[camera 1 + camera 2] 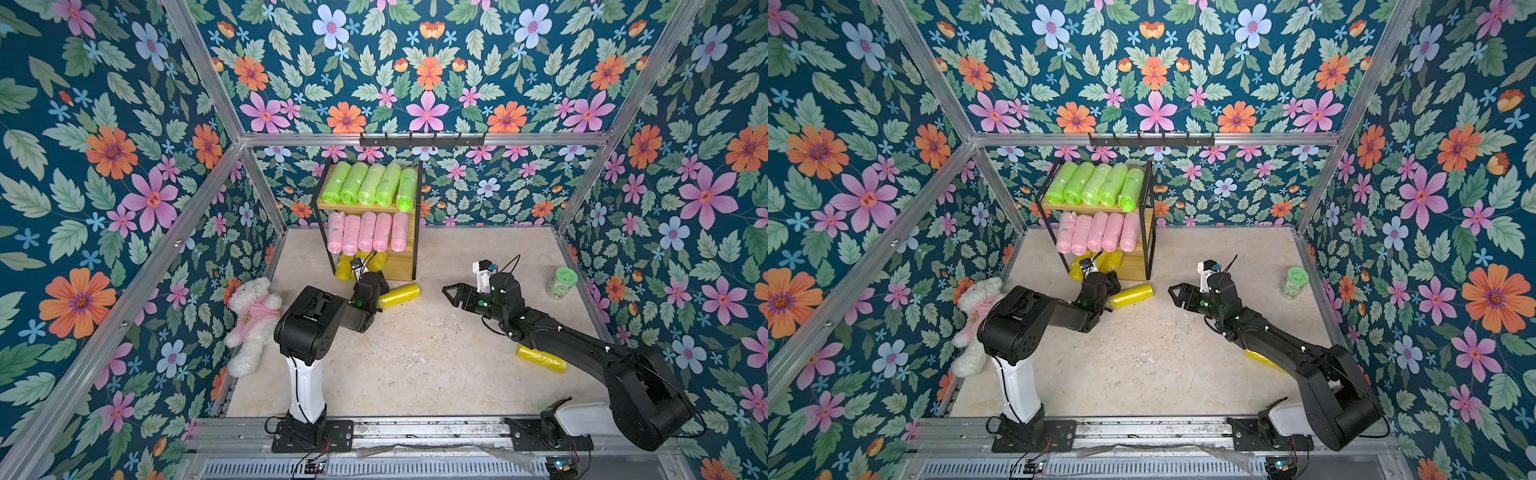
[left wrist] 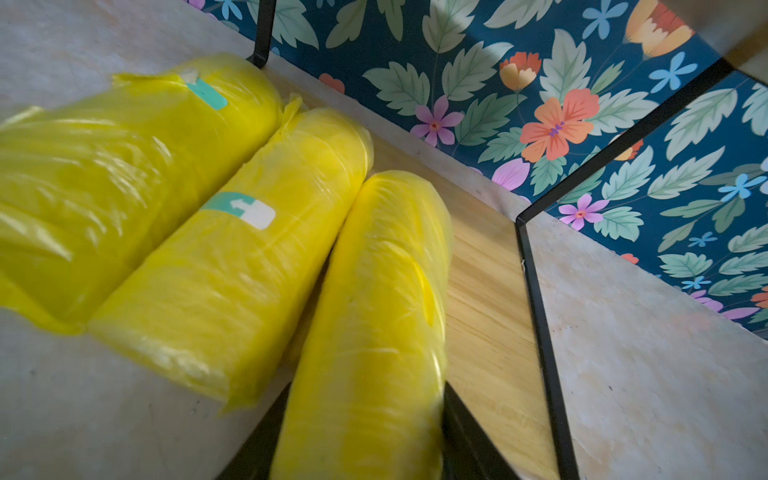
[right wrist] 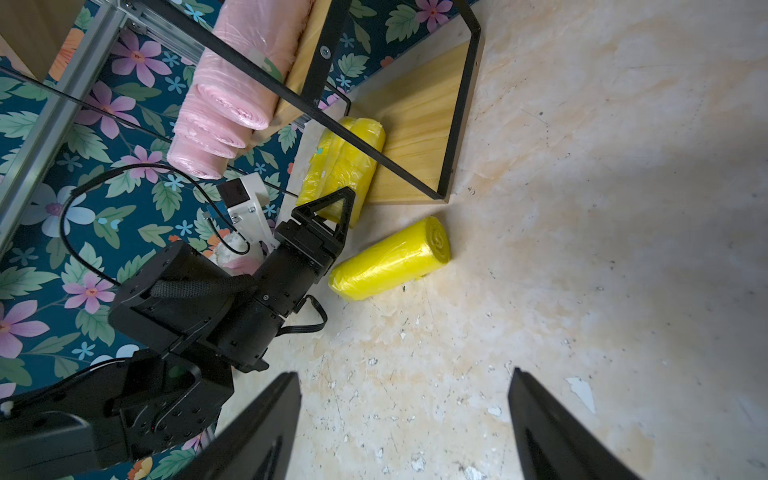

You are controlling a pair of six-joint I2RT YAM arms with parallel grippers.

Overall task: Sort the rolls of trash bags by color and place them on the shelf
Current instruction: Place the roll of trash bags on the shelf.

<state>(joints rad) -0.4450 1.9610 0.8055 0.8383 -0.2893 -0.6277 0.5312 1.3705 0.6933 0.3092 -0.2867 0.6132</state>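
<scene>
Right hand spread wide above the counter, loose yellow roll beside the shelf, left hand at shelved yellow rolls.

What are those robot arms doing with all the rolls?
Two robot arms are sorting crinkly plastic trash-bag rolls by colour onto a wooden shelf with a black metal frame. Five lime green rolls fill the top board, five pale pink rolls the middle. The left gripper has a yellow roll between its jaws on the bottom board, beside two more. The right gripper is open and empty. Two loose yellow rolls lie on the table.
</scene>
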